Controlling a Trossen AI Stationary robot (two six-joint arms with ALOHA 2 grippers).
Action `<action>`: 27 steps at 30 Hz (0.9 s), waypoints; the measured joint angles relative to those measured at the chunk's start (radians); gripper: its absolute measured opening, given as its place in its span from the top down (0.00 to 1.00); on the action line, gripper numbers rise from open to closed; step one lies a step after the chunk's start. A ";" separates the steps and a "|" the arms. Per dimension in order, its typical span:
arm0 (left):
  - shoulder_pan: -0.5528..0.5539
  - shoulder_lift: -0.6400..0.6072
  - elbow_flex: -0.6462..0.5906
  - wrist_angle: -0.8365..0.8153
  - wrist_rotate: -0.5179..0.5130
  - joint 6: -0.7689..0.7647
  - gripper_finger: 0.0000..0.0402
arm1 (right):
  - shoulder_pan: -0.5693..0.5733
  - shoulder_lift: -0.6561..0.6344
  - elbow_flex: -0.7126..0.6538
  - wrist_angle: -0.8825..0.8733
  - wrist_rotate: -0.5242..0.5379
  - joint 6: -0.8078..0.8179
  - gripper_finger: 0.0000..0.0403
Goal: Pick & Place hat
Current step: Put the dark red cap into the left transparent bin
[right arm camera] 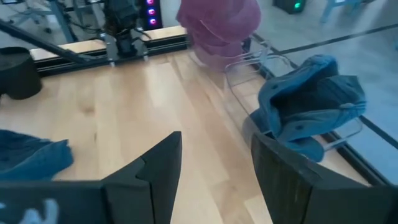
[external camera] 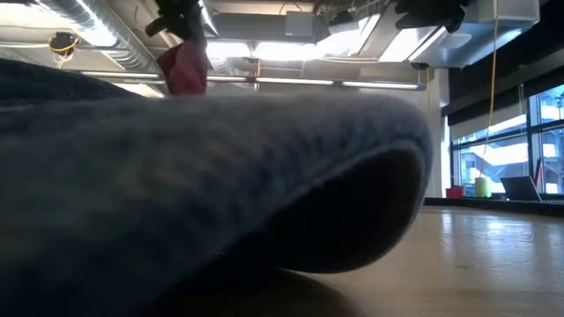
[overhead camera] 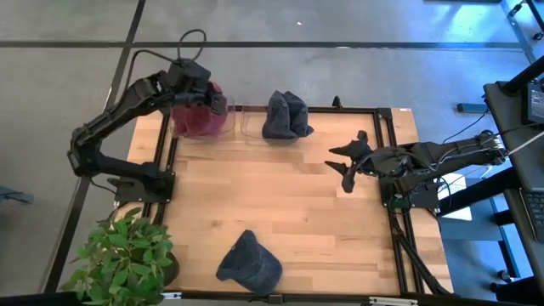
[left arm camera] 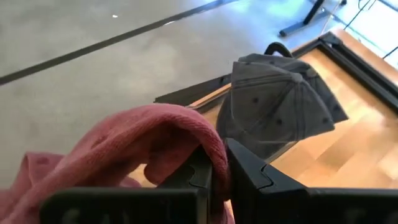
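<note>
A pink hat (overhead camera: 202, 119) hangs at the table's far left corner, with my left gripper (overhead camera: 197, 98) shut on it; it also shows in the left wrist view (left arm camera: 124, 149) and the right wrist view (right arm camera: 219, 28). A grey-blue hat (overhead camera: 286, 116) rests at the far edge, beside a clear holder (right arm camera: 258, 62). A third, blue hat (overhead camera: 249, 262) lies flat on the table near the front edge and fills the low view (external camera: 220, 194). My right gripper (overhead camera: 338, 166) hovers open over the table's right side, nothing between its fingers (right arm camera: 161, 168). My left gripper pinches a fold of the pink hat's cloth (left arm camera: 214, 152) between its two fingers, slanting down toward the far edge. The cloth drapes over the fingers and the hat hangs slack below them (external camera: 185, 69). Whether its lower end touches the clear holder I cannot tell.
A potted plant (overhead camera: 123, 255) stands at the near left corner. A dark metal frame (overhead camera: 387, 127) runs along the table's edges. Bare wood (overhead camera: 272, 195) lies between the hats in the middle of the table.
</note>
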State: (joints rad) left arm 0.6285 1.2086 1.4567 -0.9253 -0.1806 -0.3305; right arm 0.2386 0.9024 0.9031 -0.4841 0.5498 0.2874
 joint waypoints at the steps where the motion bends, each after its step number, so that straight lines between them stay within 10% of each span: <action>1: 0.017 0.001 0.000 0.000 0.013 0.023 0.94 | 0.000 0.003 0.000 0.002 0.008 0.000 0.52; 27: 0.097 0.027 0.002 -0.109 -0.017 0.291 0.94 | -0.052 0.172 0.000 0.010 0.076 0.131 0.52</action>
State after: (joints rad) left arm 0.7260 1.2360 1.4586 -1.0348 -0.1979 -0.0391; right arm 0.1870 1.0740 0.9028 -0.4744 0.6256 0.4183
